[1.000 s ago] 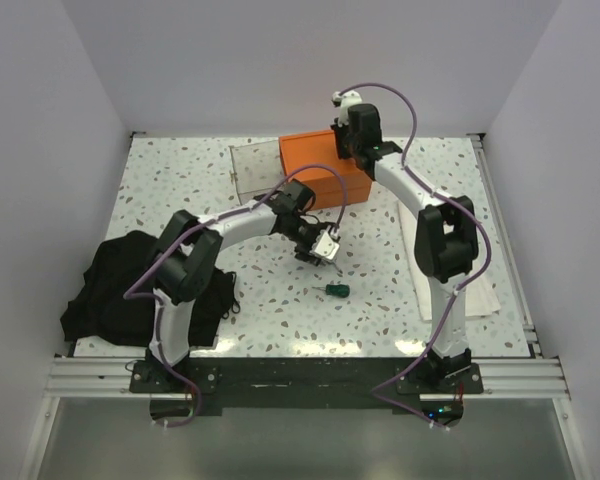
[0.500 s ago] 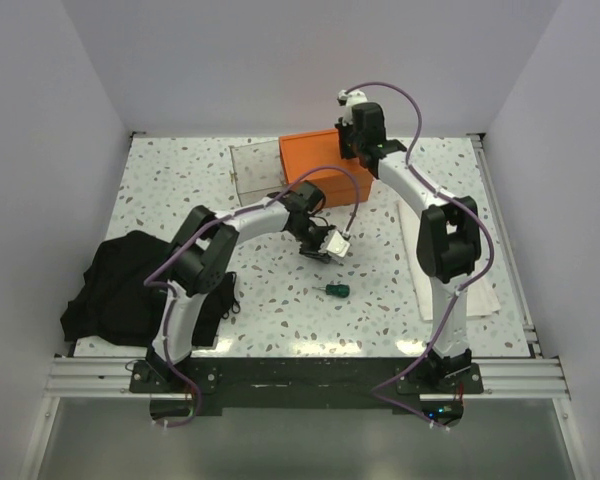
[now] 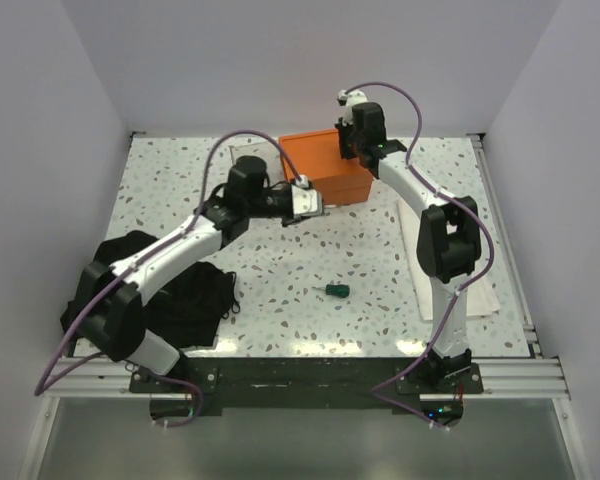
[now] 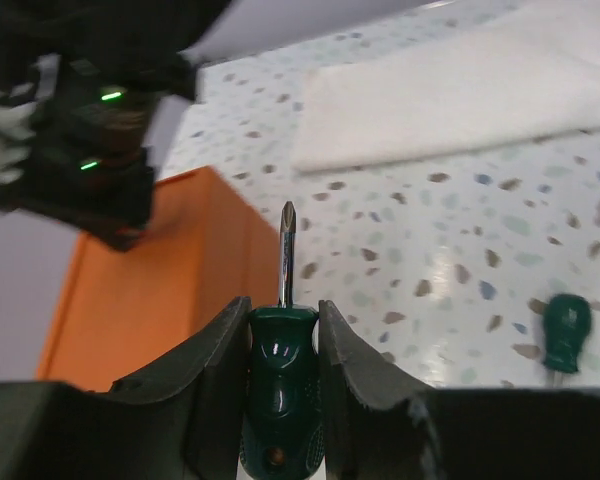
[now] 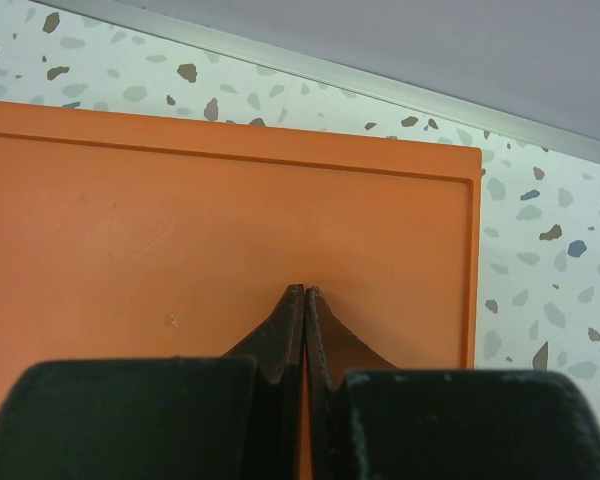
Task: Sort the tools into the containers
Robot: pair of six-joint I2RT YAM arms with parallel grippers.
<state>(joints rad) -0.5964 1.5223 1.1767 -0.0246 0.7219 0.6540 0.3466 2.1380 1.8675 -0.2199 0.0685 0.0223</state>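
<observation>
My left gripper [image 4: 283, 305] is shut on a green-handled screwdriver [image 4: 282, 375], whose metal shaft points forward past the fingertips. In the top view this gripper [image 3: 310, 200] hangs at the front left of the orange box [image 3: 325, 165], which also shows as an orange wall [image 4: 150, 290] in the left wrist view. A stubby green screwdriver [image 3: 336, 290] lies on the table, seen too at the right of the left wrist view [image 4: 565, 330]. My right gripper [image 5: 305, 292] is shut and empty over the orange box's flat surface [image 5: 180, 220]. My left arm covers the clear bin.
A black cloth [image 3: 130, 290] lies heaped at the near left of the speckled table [image 3: 280, 270]. At the right lies a white folded towel [image 3: 485, 295], partly under the right arm. Walls close in the back and both sides.
My left gripper closed on the green-handled screwdriver at mid-table, then swung back with it to the orange box's front. The right arm has not moved.
</observation>
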